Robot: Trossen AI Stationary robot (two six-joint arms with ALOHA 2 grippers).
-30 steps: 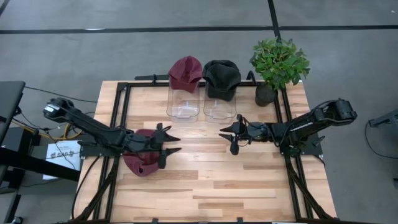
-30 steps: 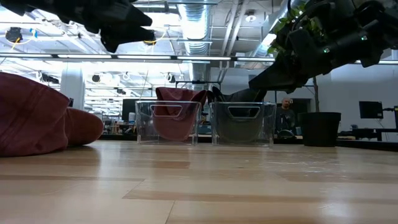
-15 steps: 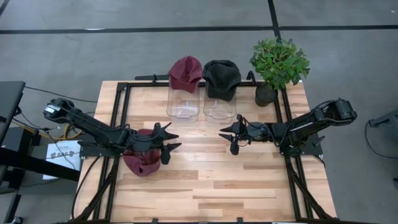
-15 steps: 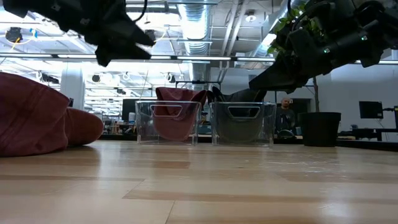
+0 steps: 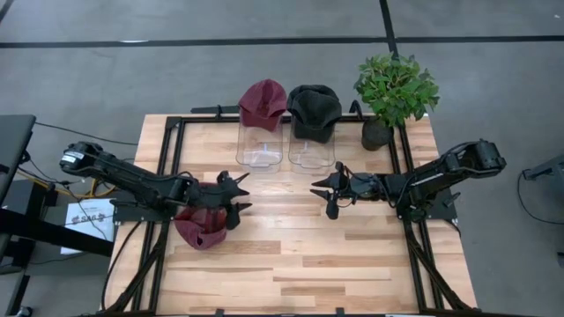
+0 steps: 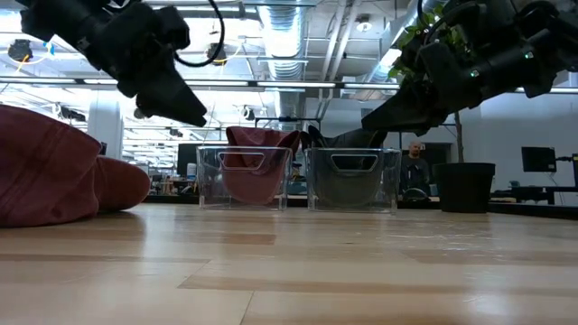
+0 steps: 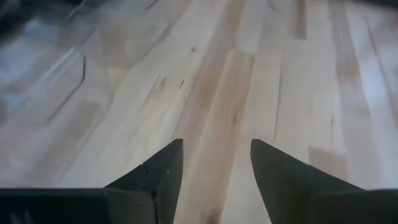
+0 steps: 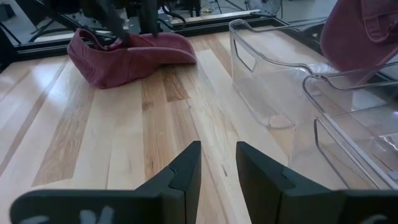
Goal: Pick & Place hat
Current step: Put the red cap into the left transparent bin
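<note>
Left tool (image 5: 240,194): fingers spread, empty, over maroon hat (image 5: 201,227).
Right tool (image 5: 319,195): parted, empty, mid-surface (image 5: 291,255).

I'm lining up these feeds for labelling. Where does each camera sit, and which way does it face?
High: overhead, straight down; both arms, maroon hat.
Low: table height, level toward clear bins; arms above.
Left wrist: down at bare table past left tool.
Right wrist: across table past right tool.
Shared: high, low and right wrist show that hat.
</note>
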